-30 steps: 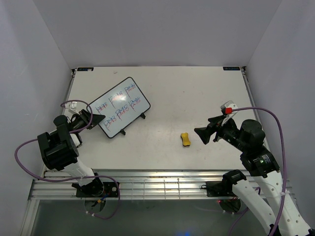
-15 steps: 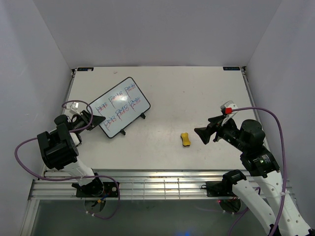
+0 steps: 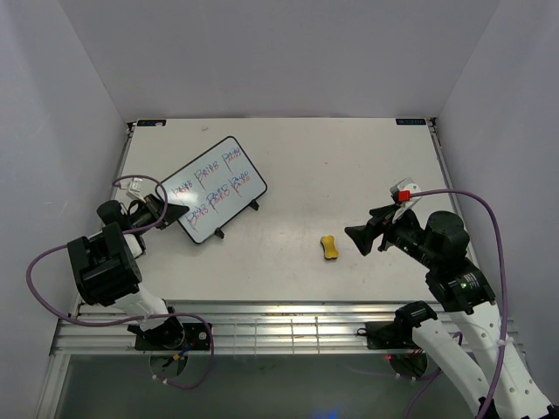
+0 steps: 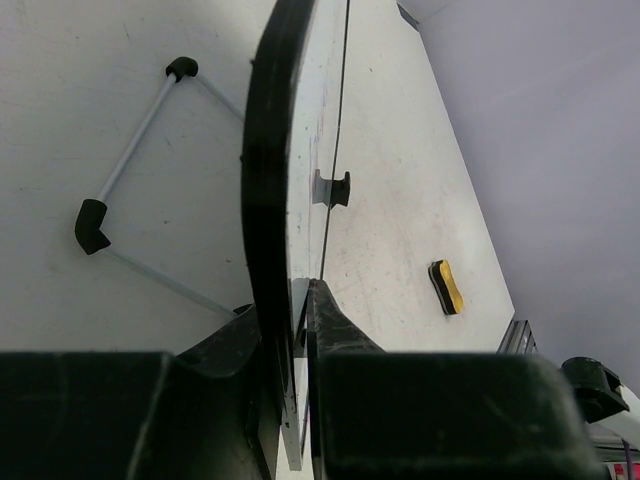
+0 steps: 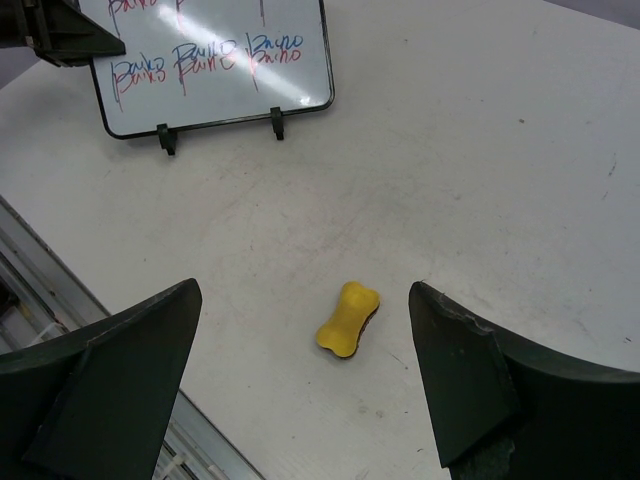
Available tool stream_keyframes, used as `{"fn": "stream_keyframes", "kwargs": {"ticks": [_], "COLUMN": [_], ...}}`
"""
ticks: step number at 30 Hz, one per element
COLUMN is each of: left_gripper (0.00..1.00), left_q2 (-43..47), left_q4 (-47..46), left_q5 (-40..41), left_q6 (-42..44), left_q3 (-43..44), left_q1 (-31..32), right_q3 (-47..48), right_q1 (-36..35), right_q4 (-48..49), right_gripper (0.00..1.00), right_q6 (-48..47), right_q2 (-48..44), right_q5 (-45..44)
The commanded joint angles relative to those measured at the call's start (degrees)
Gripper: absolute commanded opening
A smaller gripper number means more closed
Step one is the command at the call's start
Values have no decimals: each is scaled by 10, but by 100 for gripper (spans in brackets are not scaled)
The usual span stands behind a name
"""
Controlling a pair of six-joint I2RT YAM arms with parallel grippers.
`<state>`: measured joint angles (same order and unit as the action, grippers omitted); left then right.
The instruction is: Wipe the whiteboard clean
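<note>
The whiteboard point(image 3: 216, 188) stands tilted on small black feet at the table's left, its white face covered with red-and-blue handwriting. It shows edge-on in the left wrist view point(image 4: 270, 190) and at the top left of the right wrist view point(image 5: 210, 60). My left gripper point(image 3: 173, 212) is shut on the board's near-left edge, one finger on each face. The yellow bone-shaped eraser point(image 3: 329, 248) lies flat on the table; it also shows in the right wrist view point(image 5: 347, 320) and the left wrist view point(image 4: 447, 287). My right gripper point(image 3: 360, 237) is open and empty, hovering just right of the eraser.
A bent wire stand point(image 4: 125, 190) with black end caps lies on the table behind the board. The table's near edge is a metal rail point(image 3: 279, 327). Grey walls close in the left, right and far sides.
The left gripper and the whiteboard have hardly moved. The right arm and eraser have not moved.
</note>
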<state>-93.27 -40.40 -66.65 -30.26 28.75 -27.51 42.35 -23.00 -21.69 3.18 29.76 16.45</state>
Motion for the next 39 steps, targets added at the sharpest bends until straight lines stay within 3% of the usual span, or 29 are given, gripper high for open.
{"fn": "stream_keyframes", "kwargs": {"ticks": [1,8,18,21,25,31,36,38,39], "left_gripper": [2,0,0,0,0,0,0,0,0], "left_q2": [41,91,172,191,240,329,438,480,503], "left_q4": [42,42,-58,-62,-59,202,493,588,615], "left_q5": [44,74,66,72,100,146,196,223,231], "left_q6": [34,25,-70,-87,-127,-97,-40,-14,-6], "left_q3": [11,18,38,49,64,119,111,108,107], "left_q1": [6,11,54,68,119,219,239,240,240], "right_q3": [22,21,9,-2,-7,-12,-17,-11,-4], "right_q1": [-3,-3,-3,-3,-2,-2,-2,-4,-5], "right_q4": [24,26,43,48,49,52,19,23,17], "right_gripper": [90,90,90,90,90,90,91,100,94], "right_q6": [-5,-4,16,37,117,150,156,140,135], "right_q2": [1,-1,21,34,74,135,202,257,278], "right_q5": [-3,2,38,10,-138,-111,-162,-154,-150]}}
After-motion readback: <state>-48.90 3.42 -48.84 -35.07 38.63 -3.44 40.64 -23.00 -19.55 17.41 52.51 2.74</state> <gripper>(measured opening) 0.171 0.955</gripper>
